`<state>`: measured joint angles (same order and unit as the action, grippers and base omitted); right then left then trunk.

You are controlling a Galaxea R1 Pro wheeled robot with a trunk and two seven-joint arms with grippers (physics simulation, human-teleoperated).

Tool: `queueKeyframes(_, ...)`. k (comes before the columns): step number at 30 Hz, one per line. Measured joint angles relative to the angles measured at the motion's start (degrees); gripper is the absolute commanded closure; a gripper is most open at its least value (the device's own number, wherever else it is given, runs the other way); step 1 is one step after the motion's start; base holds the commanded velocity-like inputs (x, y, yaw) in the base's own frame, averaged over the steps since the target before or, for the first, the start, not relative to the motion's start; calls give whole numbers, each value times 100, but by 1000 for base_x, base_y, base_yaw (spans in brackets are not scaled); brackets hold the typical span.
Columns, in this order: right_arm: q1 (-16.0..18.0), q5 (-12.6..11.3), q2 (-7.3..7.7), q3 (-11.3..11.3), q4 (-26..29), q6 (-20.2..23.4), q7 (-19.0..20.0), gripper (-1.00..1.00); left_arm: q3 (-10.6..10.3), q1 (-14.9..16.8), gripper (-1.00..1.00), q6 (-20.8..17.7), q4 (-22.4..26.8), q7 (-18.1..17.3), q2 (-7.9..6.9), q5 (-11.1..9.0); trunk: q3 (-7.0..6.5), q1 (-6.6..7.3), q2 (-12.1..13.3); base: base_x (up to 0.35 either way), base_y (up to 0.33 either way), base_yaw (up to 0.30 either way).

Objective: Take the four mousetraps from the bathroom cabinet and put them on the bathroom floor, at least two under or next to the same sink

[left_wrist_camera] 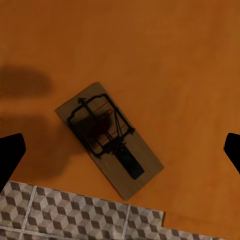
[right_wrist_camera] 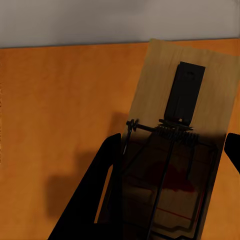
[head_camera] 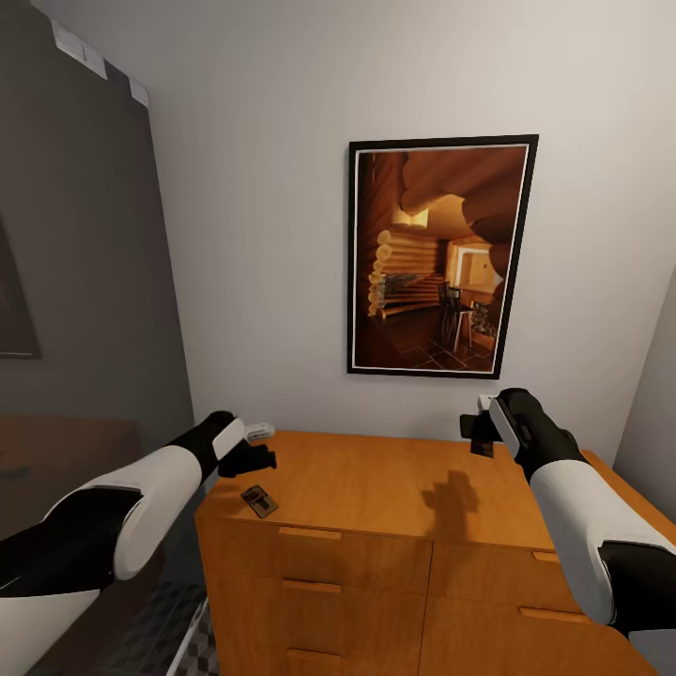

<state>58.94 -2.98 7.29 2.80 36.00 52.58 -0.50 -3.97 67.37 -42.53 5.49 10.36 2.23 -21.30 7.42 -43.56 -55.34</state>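
Drawers of cabinet [head_camera: 376,573] shut, contents hidden. Mousetrap [head_camera: 259,500] flat near front-left corner of cabinet top. Left gripper [head_camera: 252,459] hovering above it, fingers apart, empty. Right gripper [head_camera: 481,434] above right rear edge, clamped on second mousetrap [right_wrist_camera: 175,150]. Bathroom floor [left_wrist_camera: 75,212] past cabinet edge.

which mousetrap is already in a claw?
The mousetrap at the right claw, held up above the cabinet. The other mousetrap lies flat on the cabinet top near its front left corner, under the open left claw.
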Motion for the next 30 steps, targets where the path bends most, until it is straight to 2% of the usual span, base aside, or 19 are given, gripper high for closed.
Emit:
queueKeyframes(12, 0, 13, 2, 0, -3, -15, -4, 100, 0, 1, -100, 74, -26, 0, -4, 22, 0, 0, 0, 0, 0, 0)
queueKeyframes(21, 0, 199, 1, -1, -3, -20, -12, 100, -8, 1, -100, 83, 38, -2, 7, 42, 0, 0, 0, 4, 0, 0)
queueKeyframes(30, 0, 251, -5, -1, -3, -25, -16, 100, -9, 1, -100, 241, 46, -2, 16, 47, 0, 3, -1, 213, 0, 0)
